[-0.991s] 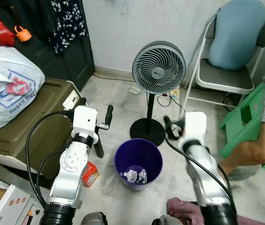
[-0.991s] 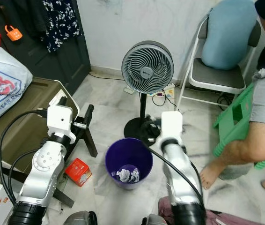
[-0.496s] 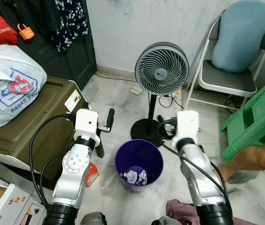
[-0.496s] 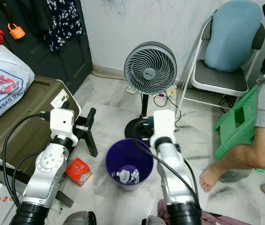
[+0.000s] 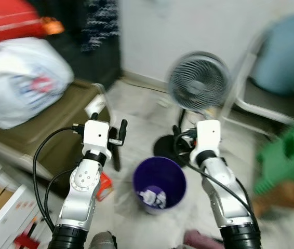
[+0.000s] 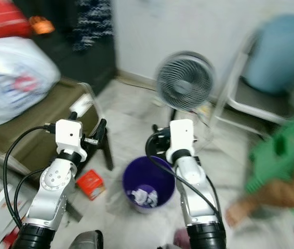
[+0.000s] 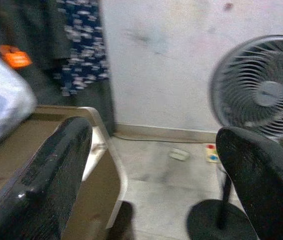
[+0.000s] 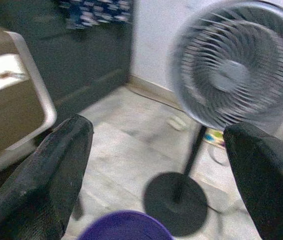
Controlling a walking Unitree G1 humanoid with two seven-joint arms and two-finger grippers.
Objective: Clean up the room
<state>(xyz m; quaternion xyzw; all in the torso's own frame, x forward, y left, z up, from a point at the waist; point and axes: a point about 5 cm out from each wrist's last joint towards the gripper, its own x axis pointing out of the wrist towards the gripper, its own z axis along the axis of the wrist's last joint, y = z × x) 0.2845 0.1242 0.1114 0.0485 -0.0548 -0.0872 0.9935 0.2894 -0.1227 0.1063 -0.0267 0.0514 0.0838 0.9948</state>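
- Purple bin sits on the pale floor between the two arms, low centre of the head views. Crumpled white paper lies in its bottom.
- Small red box on the floor just beside the bin, on the robot's left, near the dark trunk's corner.
- Left gripper: raised above the floor to the left of the bin, fingers spread wide apart, nothing between them. Its wrist view looks past them to the wall and the fan.
- Right gripper: up just past the bin's far rim, in front of the fan's base, fingers also wide apart and empty (bin rim shows at the frame edge between them).
- Standing fan, grey round head on a black pole with a round black base, stands behind the bin against the white wall.
- Brown trunk on the left, with a white plastic bag on top and something red behind it.
- Dark cabinet with a patterned cloth hanging and an orange tag.
- Right side: folding chair with a blue cushion; green plastic item nearer (blurred, can't tell more).
- Head views are motion-blurred throughout.
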